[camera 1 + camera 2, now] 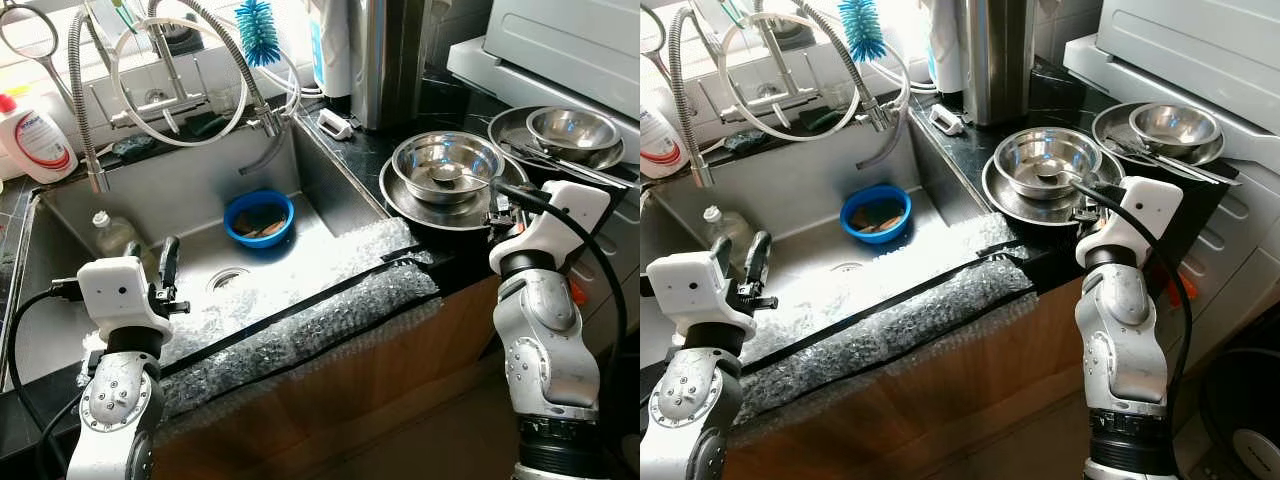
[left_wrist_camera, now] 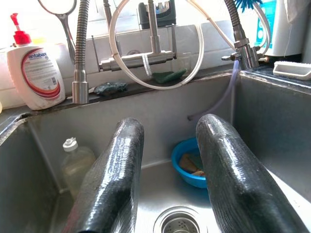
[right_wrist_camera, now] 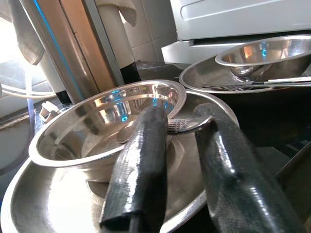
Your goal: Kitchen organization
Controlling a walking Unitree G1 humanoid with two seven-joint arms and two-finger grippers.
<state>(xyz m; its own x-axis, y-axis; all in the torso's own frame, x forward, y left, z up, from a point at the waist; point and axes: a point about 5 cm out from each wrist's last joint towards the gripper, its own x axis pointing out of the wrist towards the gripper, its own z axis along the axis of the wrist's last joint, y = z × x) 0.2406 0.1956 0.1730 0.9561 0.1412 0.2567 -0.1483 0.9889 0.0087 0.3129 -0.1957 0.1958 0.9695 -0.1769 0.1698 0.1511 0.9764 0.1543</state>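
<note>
we stand at a kitchen sink [image 1: 70,215] with dishes on the counter to our right. our right gripper [image 3: 182,145] is at the near rim of a steel bowl [image 1: 446,165] that sits in a wide steel plate [image 1: 400,200] on the dark counter [image 1: 375,145] just right of the basin. its fingers [image 3: 141,170] are spread, with a spoon handle [image 3: 182,126] lying between them over the bowl's rim; we cannot tell whether either finger touches it, and nothing is clamped. the spoon's head rests in the bottom of the bowl, so the handle sticks out over the edge toward us, which is probably why the gripper comes in from this side. we judge this to be the approach to a pick of the spoon or the bowl, with the grasp not yet made.

our left gripper [image 2: 167,174] hangs over the near part of the basin, fingers parted and empty, pointing level toward the back wall of the sink. beyond it a blue bowl [image 1: 259,218] with scraps sits on the sink floor, and a clear bottle [image 1: 112,232] leans in the far left corner.

a second bowl and plate stack [image 1: 560,135] with utensils across it sits farther right, near a white appliance [image 1: 570,40]. a soap bottle [image 1: 35,140] stands on the ledge behind the sink, beside the coiled taps [image 1: 170,75]. bubble wrap [image 1: 300,325] pads the front edge of the sink.

the steel is smooth and curved, so a loose pinch may slip.
</note>
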